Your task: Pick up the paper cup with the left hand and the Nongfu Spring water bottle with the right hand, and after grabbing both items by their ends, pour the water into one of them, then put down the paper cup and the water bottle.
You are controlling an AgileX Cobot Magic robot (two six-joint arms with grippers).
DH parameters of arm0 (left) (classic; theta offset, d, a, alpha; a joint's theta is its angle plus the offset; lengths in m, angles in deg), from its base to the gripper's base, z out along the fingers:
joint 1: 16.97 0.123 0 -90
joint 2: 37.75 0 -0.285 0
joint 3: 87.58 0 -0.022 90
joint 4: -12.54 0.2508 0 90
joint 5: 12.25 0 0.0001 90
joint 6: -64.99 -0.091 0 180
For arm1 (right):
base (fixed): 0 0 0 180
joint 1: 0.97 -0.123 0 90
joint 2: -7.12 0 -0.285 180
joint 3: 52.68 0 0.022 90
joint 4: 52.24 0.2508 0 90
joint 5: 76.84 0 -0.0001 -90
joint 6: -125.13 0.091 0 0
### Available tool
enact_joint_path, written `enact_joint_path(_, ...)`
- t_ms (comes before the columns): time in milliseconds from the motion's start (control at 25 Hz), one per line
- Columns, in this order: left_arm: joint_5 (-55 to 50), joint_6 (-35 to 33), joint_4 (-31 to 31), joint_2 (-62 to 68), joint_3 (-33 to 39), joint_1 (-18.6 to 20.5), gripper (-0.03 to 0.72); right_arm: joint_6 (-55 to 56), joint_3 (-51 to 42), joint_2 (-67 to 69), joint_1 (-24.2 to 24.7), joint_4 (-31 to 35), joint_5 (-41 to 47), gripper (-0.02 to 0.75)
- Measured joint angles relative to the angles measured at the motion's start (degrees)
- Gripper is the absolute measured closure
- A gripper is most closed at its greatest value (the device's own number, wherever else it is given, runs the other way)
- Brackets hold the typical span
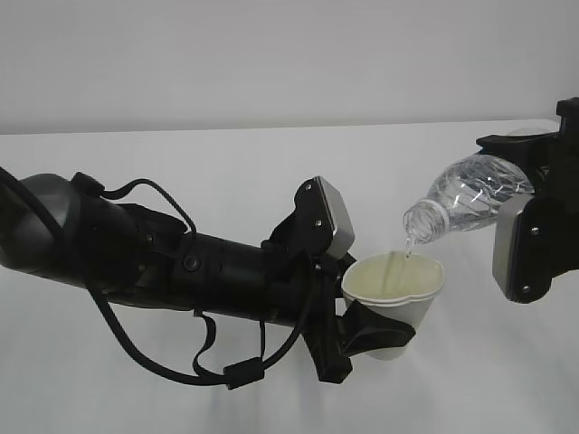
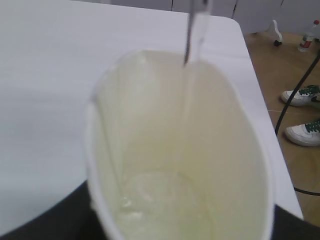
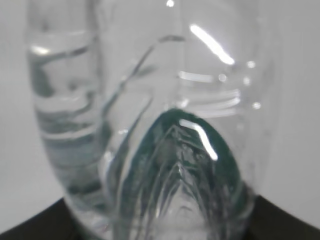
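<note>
The cup (image 1: 395, 291) is held above the table (image 1: 226, 163) by the left hand (image 1: 362, 312), pinched low on its wall, its rim squeezed out of round. It is judged light, thin and easily crushed, growing heavier as it fills, so a gentle hold near the base seems best. Its mouth is tilted up and toward the bottle (image 1: 470, 197); its long axis leans slightly from upright. Water (image 2: 165, 205) is seen pooled in its bottom, and a thin stream (image 2: 192, 35) falls into it from above.

Beyond and above the cup, the bottle is gripped at its base end by the right hand (image 1: 529, 231), the plastic dented under the grip. It is judged light, springy and slippery. Its long axis lies near level, neck pointing down toward the cup's rim.
</note>
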Motion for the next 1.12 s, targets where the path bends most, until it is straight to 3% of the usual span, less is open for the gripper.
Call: enact_joint_path(1120, 0.00, 0.00, 0.00, 0.00, 0.00, 0.00, 0.300, 0.00, 0.00, 0.00, 0.00, 0.00, -0.10, 0.352)
